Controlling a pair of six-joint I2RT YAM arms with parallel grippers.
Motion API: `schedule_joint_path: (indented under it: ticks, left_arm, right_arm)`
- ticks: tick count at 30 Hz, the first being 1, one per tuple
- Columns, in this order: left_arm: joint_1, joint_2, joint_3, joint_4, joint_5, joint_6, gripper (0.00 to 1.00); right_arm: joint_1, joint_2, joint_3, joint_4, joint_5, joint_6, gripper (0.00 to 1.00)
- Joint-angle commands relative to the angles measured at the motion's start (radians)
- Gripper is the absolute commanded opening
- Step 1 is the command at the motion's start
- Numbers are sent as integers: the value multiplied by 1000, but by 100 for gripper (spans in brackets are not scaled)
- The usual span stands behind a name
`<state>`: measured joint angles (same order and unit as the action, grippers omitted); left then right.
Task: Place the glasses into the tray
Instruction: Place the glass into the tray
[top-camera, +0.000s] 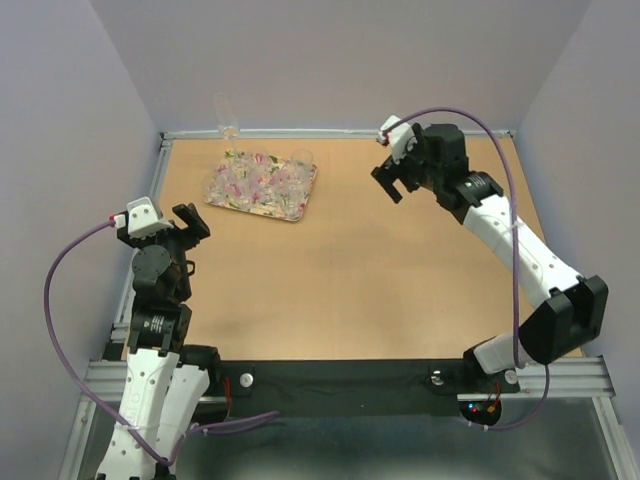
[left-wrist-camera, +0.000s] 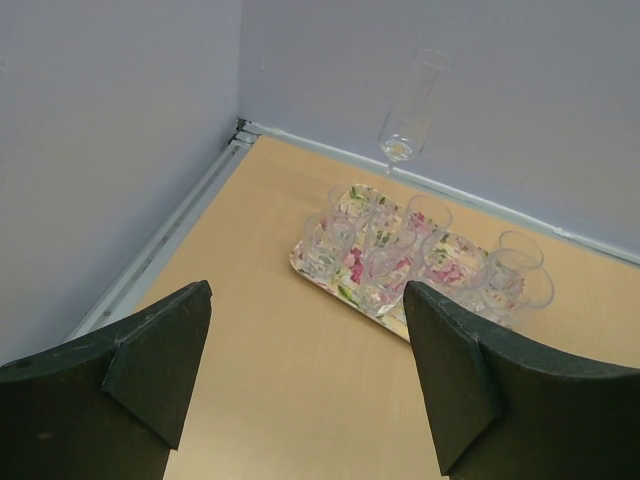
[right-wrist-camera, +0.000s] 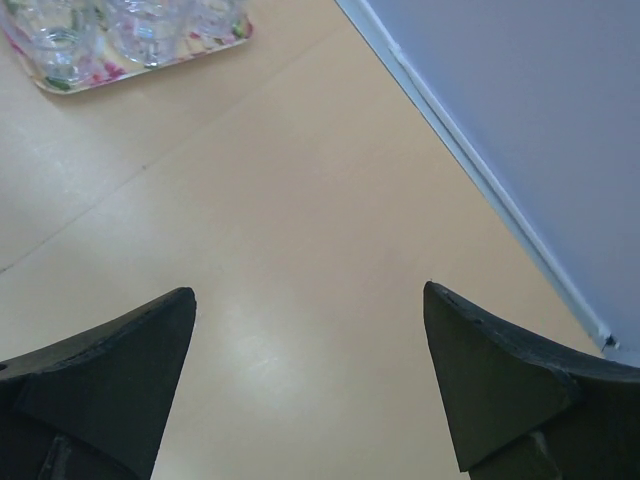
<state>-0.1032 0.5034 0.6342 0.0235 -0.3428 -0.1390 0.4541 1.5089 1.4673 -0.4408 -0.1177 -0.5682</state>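
The flowered cream tray (top-camera: 250, 209) lies on the table at the back left. Several small clear glasses (top-camera: 262, 180) stand close together on it. The tray (left-wrist-camera: 345, 292) and glasses (left-wrist-camera: 440, 255) also show in the left wrist view, ahead of the fingers. In the right wrist view the tray's corner (right-wrist-camera: 135, 68) with glasses (right-wrist-camera: 60, 40) is at the top left. My left gripper (top-camera: 193, 225) (left-wrist-camera: 307, 290) is open and empty, short of the tray's near left side. My right gripper (top-camera: 392, 183) (right-wrist-camera: 309, 290) is open and empty, to the right of the tray.
A tall clear flute glass (top-camera: 228, 115) (left-wrist-camera: 410, 110) stands on the tray, at its back left corner. Purple walls close the table on the left, back and right, with a metal rail (top-camera: 340, 131) along the back edge.
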Motion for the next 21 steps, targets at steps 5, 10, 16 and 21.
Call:
schedule_joint_path:
  ticks: [5,10,16,21]
  left_arm:
    - [2,9,-10,52,10,18,89]
    - [2,18,-11,52,16,21,89]
    - [2,26,-13,55,25,22,89]
    - [2,27,-11,53,31,24,89]
  right_arm:
    - [-185,-191,-251,275,84,370,100]
    - [-374,-240,-367,323,-34,562,100]
    - [-555,-233,-441,367,-53,737,100]
    - [-741,-254,-521,427,-172,872,100]
